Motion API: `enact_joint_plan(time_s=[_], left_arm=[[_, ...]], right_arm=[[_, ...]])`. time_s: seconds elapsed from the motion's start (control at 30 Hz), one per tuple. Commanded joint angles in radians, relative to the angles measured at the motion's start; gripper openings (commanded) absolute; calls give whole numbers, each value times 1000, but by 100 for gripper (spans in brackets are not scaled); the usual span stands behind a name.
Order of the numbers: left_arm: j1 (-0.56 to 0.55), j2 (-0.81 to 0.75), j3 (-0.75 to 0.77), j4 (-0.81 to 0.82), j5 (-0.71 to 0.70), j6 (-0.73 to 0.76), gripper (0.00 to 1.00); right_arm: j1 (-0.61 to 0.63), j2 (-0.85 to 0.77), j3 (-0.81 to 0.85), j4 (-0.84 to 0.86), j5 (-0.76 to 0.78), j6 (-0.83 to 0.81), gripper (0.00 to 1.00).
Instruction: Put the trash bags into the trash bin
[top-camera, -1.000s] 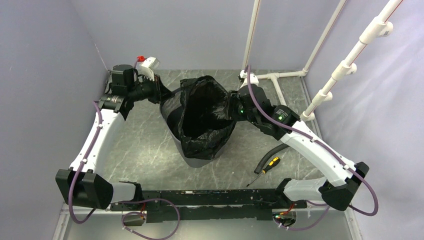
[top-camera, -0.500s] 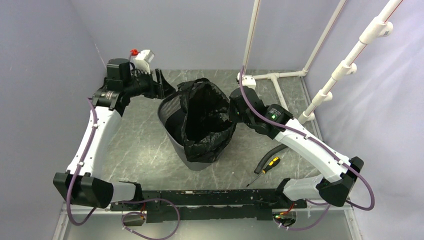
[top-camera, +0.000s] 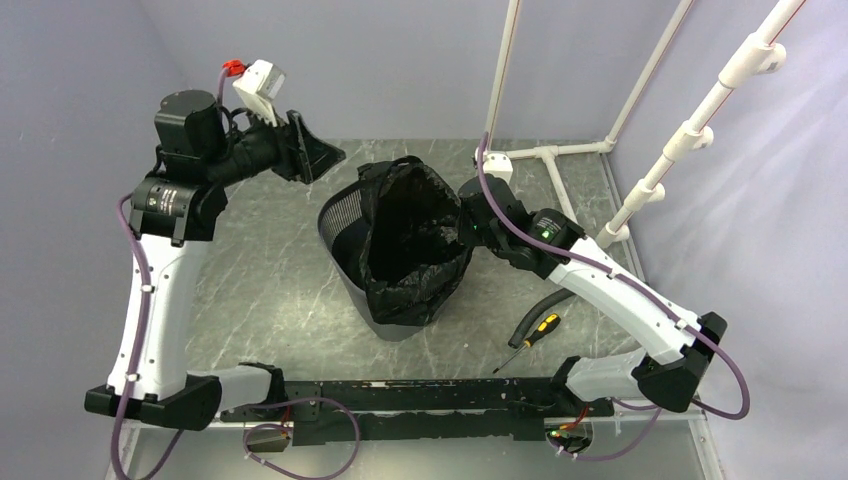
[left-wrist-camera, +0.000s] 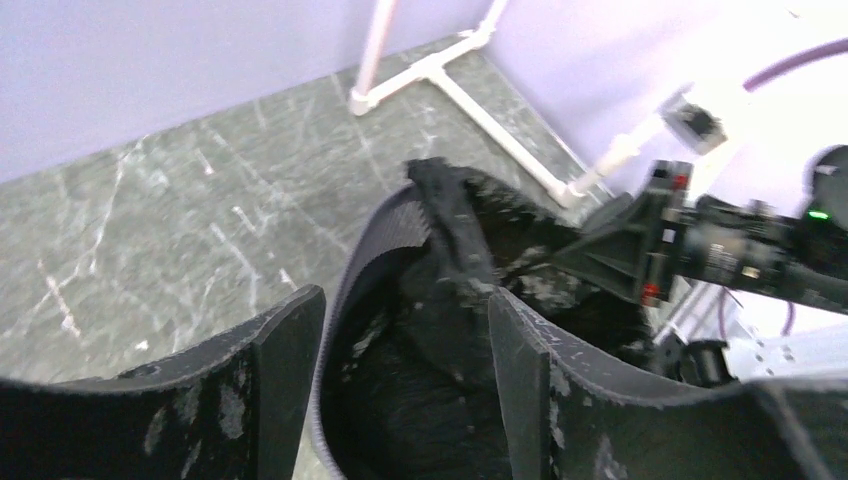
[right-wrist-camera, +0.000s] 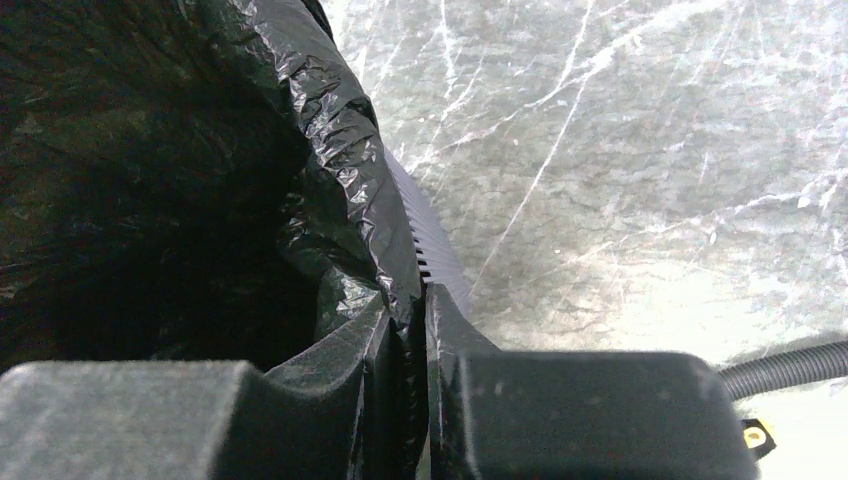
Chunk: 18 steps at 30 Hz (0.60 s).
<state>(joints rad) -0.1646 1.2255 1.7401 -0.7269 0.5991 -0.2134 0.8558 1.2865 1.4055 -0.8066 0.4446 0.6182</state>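
Your left gripper (left-wrist-camera: 400, 320) hangs wide apart, up beside the trash bin (top-camera: 340, 215). Your right gripper (right-wrist-camera: 410, 330) is clamped on the trash bag (right-wrist-camera: 330, 150); the bag drapes over the bin's right rim.

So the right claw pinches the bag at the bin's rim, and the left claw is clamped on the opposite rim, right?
No. The right claw pinches the trash bag at the trash bin rim, but the left claw is open, clear of the bin: see the left wrist view.

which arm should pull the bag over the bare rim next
Probably left: left gripper open, facing the bare rim of the trash bin; right gripper clamps the trash bag on the opposite rim.
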Motion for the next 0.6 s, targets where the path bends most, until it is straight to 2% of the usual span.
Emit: enact_joint_plan(time_s=[0.0,0.13,0.27,0.43,0.57], left_arm=[[-151,48,193,-213,-56,109,64],[-381,173,360,-440,-346,148,62],[-497,259,429,-562,-644,136,59],[-608,282,449,-593,-819,124,57],[-662,351,530,-725,-908,113,58]], right_arm=[[15,6,53,9,47,24,1],[21,15,62,13,47,28,1],[25,14,63,7,55,31,1],[26,5,59,3,67,35,1],[26,4,54,-3,68,37,1]])
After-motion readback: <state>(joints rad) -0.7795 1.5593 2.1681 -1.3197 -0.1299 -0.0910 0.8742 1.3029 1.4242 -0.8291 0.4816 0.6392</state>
